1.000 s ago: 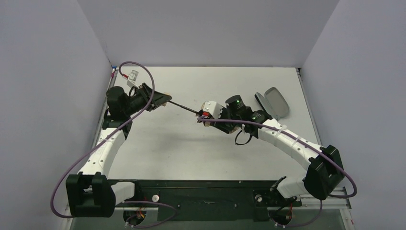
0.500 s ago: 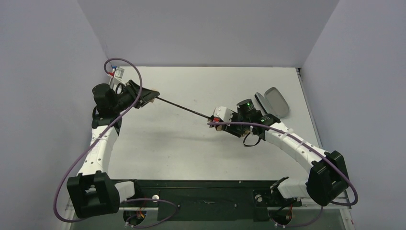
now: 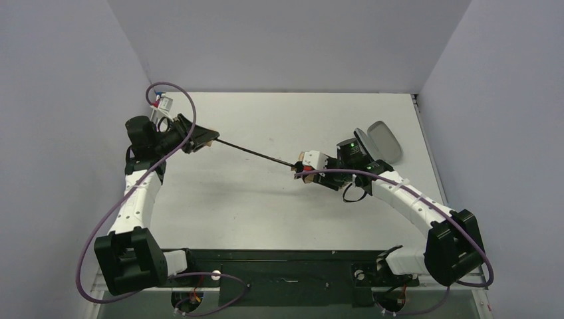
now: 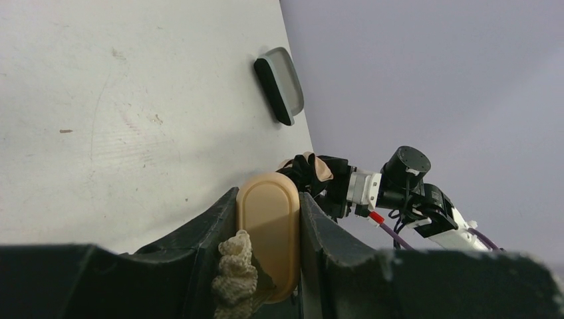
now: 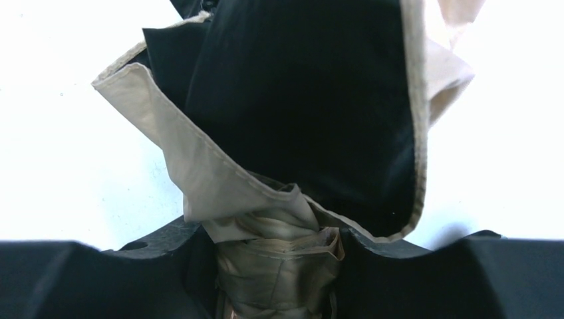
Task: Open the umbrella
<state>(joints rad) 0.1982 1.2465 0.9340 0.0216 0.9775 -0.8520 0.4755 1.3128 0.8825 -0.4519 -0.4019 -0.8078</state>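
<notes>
- Fingers (image 4: 319, 246) of our left gripper (image 4: 269, 222) are clamped on either side of the umbrella's tan handle (image 4: 268, 232), with its braided wrist cord (image 4: 233, 269) bunched against one finger.
- On the right gripper (image 5: 279, 256), the fingers (image 5: 159, 272) are pressed together on the folded neck of the canopy (image 5: 282, 262). Looser tan fabric and the black underside (image 5: 299, 100) flop out beyond them.
- From above, we see the umbrella (image 3: 256, 151) slung between our two arms, clear of the table (image 3: 266, 212). The handle sits at the left gripper (image 3: 194, 137) towards the far-left corner, and the bundle sits at the right gripper (image 3: 307, 167) nearer the middle.
- A thin black shaft (image 3: 253, 150) runs bare and straight between the two grips, so we judge the telescoping stem to be drawn out.
- Nothing of the canopy is spread. It is still a crumpled wad at the right fingers, and we see no ribs fanned out.
- We reckon the task is partly done. What is left is the opening proper: sliding the canopy's hub along the shaft until the ribs splay and it latches.
- A grey oblong case (image 3: 384, 141) lies on the table just behind the right wrist. We cannot tell whether the two touch.
</notes>
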